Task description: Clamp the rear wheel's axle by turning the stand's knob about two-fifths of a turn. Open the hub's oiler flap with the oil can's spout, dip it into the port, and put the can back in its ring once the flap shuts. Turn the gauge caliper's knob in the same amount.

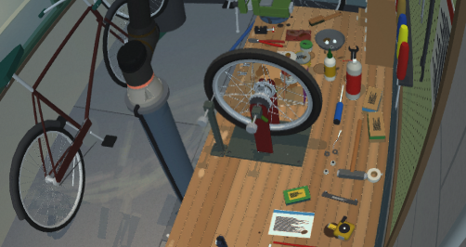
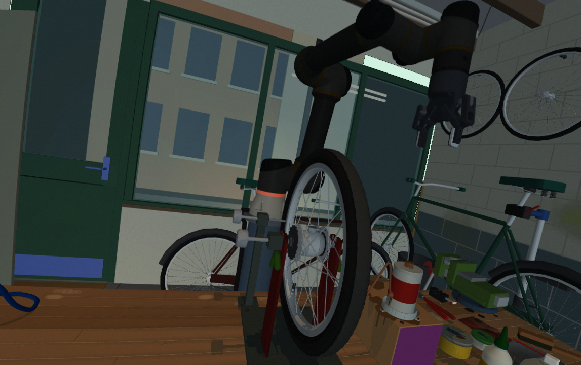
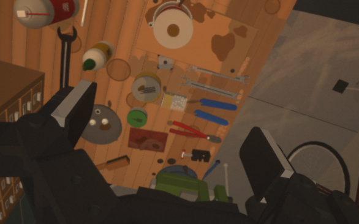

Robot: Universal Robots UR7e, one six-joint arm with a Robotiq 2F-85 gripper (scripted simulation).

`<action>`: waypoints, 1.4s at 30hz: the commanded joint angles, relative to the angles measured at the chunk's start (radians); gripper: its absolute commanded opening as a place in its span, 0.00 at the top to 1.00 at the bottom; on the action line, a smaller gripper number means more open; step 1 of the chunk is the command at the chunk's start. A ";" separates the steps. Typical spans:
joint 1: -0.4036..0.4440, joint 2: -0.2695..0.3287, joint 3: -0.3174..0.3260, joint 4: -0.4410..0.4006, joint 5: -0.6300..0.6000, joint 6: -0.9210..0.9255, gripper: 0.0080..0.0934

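My gripper (image 2: 442, 129) is open and empty. It hangs high above the far end of the bench, well beyond the wheel. In the wrist camera the gripper (image 3: 170, 128) looks straight down on the bench. The rear wheel (image 1: 263, 91) stands upright in the red stand (image 1: 263, 133) at mid-bench. The stand's knob (image 1: 252, 127) sticks out on the near side of the hub. A second knob (image 1: 202, 120) sits on the grey caliper post (image 1: 214, 126) left of the wheel. The red and white oil can (image 2: 404, 283) stands in its ring (image 3: 172, 23) on a wooden block behind the wheel.
A green vise (image 3: 184, 183) sits at the far end of the bench, under the gripper. Pliers (image 3: 194, 131), blue handles (image 3: 216, 108), wrenches (image 3: 214, 82), tins and a grey dish (image 3: 101, 124) lie between vise and oil can. A drawer cabinet (image 3: 9, 91) stands by the wall.
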 commanded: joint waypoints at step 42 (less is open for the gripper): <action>-0.568 -0.398 0.309 0.092 0.000 -0.566 0.00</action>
